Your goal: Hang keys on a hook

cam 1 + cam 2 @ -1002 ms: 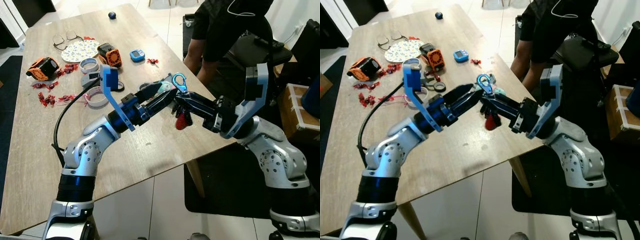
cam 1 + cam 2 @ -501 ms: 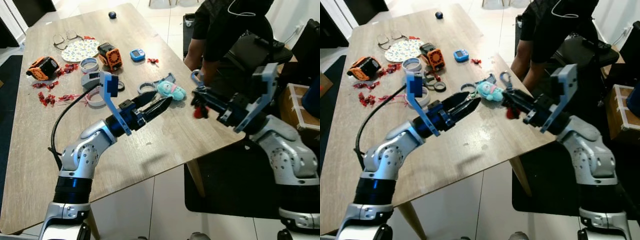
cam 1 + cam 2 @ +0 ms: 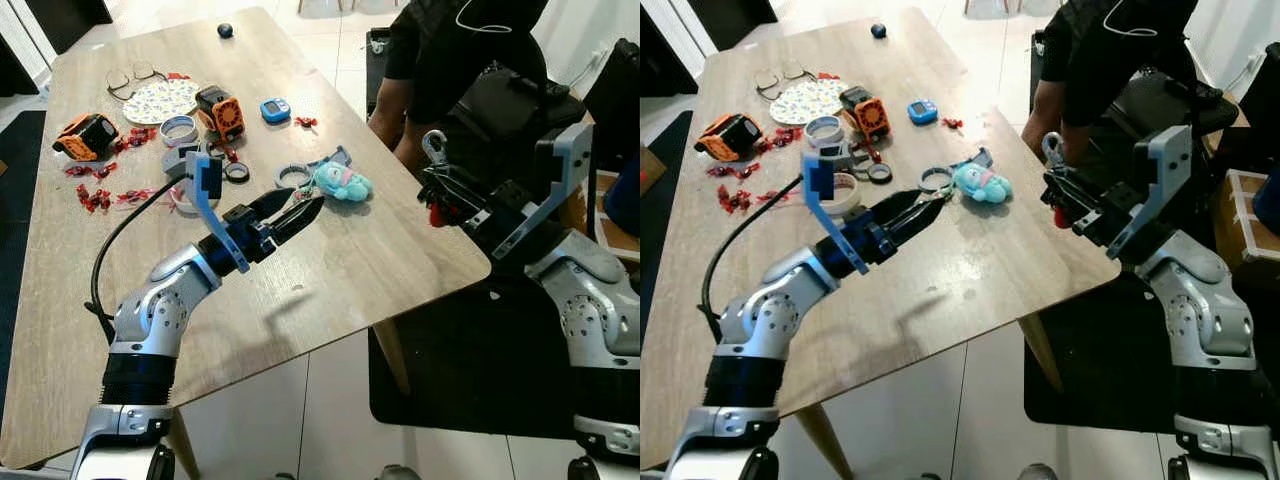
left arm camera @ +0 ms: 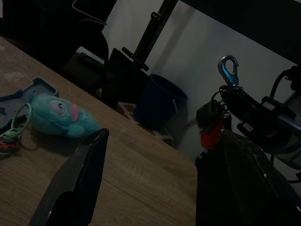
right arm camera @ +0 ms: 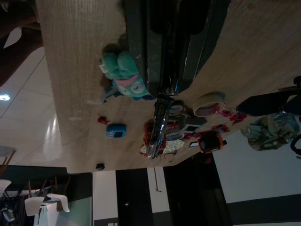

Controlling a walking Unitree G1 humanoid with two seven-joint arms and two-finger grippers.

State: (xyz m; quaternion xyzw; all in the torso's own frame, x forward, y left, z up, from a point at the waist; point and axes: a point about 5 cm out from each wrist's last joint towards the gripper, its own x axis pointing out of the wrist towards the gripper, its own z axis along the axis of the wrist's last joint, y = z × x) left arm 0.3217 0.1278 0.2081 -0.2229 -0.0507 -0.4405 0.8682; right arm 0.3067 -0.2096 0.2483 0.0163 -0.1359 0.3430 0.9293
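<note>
The right gripper (image 3: 437, 190) is reaching out past the right edge of the wooden table (image 3: 330, 290), its fingers pressed together on the keys (image 3: 437, 180) — a bunch with a silver snap clip (image 3: 433, 146) standing up above the fingers and a red fob (image 3: 436, 214) dangling below. The bunch is hanging in the air beside the table edge, in front of a person in dark clothing (image 3: 450, 60) who is standing at the table's far right side. In the left wrist view the clip (image 4: 228, 70) and the red fob (image 4: 209, 136) are showing against a pale wall, with a blue bin (image 4: 160, 101) behind the table.

The left gripper (image 3: 300, 207) is hovering well above the tabletop, its fingers spread apart and holding nothing — the tips are pointing toward a teal plush toy (image 3: 343, 182), which is lying just beyond them next to a grey ring (image 3: 293, 176).

Farther back on the table are lying rolls of tape (image 3: 180, 130), an orange-and-black device (image 3: 219, 110), a small blue timer (image 3: 274, 109), a patterned plate (image 3: 160, 101), a pair of glasses (image 3: 133, 76), an orange tape measure (image 3: 85, 136), scattered red wrappers (image 3: 97, 195) and a dark ball (image 3: 224, 30).
</note>
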